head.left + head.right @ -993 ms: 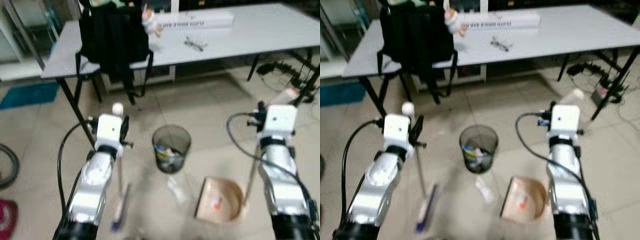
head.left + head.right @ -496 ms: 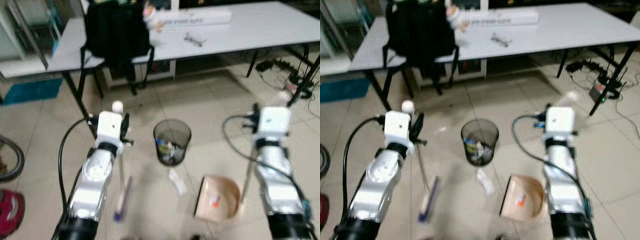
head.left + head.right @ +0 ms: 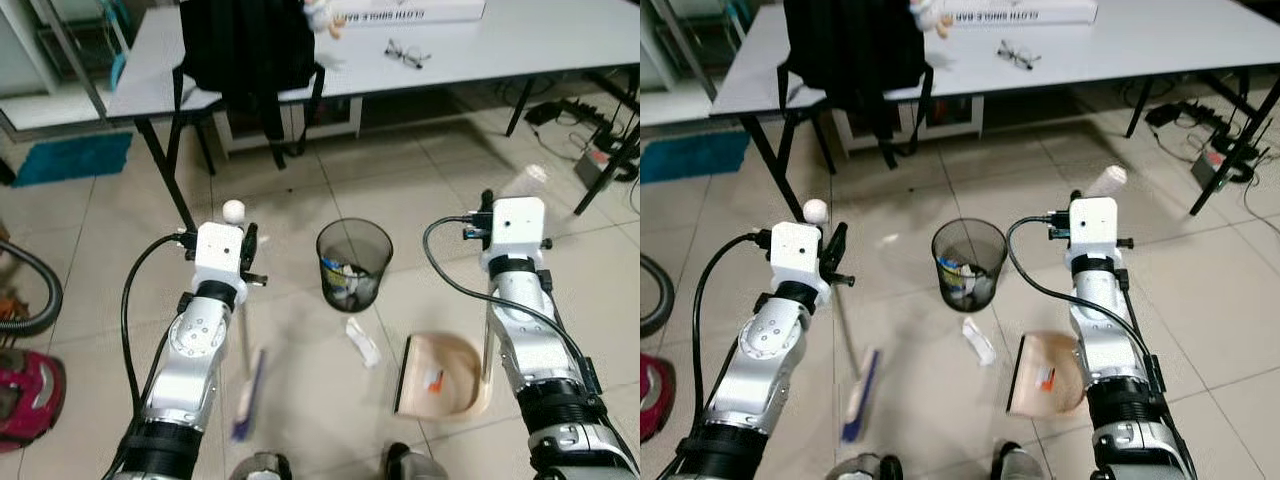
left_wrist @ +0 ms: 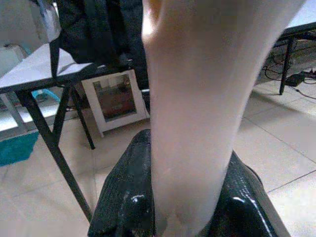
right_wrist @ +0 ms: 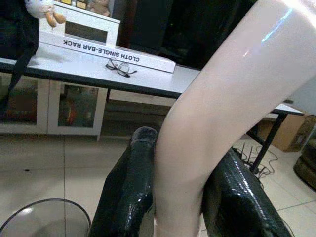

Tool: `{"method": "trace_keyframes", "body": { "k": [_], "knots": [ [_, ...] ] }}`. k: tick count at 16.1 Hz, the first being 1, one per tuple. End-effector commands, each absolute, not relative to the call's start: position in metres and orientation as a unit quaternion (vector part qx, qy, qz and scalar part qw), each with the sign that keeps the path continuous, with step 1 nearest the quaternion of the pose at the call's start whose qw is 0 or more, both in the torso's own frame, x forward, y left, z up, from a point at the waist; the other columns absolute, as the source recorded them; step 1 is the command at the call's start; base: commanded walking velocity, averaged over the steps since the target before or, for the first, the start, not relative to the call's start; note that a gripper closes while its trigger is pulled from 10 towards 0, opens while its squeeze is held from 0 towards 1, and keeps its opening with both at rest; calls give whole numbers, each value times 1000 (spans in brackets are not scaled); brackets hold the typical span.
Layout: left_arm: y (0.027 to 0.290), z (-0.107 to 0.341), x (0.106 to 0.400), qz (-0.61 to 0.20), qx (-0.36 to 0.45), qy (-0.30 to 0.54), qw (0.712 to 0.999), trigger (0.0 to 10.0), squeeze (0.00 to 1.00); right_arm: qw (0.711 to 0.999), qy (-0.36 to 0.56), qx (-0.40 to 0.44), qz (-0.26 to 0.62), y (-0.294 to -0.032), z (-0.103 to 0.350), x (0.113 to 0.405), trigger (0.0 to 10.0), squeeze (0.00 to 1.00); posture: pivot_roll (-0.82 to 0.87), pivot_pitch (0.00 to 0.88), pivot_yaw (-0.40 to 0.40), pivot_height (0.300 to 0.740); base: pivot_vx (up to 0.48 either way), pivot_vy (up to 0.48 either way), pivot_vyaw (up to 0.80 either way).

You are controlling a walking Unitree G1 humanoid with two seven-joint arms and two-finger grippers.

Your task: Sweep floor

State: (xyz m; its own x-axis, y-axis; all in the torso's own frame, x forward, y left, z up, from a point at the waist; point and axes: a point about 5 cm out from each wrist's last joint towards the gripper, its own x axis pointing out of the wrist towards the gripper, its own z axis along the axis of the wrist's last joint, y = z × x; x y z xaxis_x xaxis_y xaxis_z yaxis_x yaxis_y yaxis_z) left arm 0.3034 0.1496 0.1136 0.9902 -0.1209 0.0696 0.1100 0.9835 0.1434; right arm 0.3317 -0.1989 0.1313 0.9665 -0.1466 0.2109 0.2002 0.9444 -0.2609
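Since the earlier frame the head camera and both grippers have shifted. Left gripper (image 4: 185, 207) stays clamped on the long pale-handled broom (image 3: 246, 382), its head on the tiles at lower left; right gripper (image 5: 182, 197) stays clamped on the tan plastic dustpan (image 3: 445, 375) at lower right, near the white crumpled wrapper (image 3: 362, 340). Both tools likely light and rigid, smooth handles somewhat slippery: hold mid-handle.

You see a black backpack (image 3: 250, 45), glasses (image 3: 404, 55) & long white box (image 3: 412, 13) on the grey table (image 3: 540, 50); teal mat (image 3: 72, 158) on floor.
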Motion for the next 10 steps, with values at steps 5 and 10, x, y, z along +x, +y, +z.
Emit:
{"method": "trace_keyframes", "body": {
  "k": [5,10],
  "knots": [
    [141,121,294,-94,80,-73,990,10000,0,983,-113,-109,-91,-189,137,320,10000,0,-27,220,75,740,0,0,0],
    [138,124,299,-96,79,-79,989,10000,0,985,-112,-77,-105,-192,135,313,10000,0,-25,198,83,740,317,0,-214]
  ]
}}
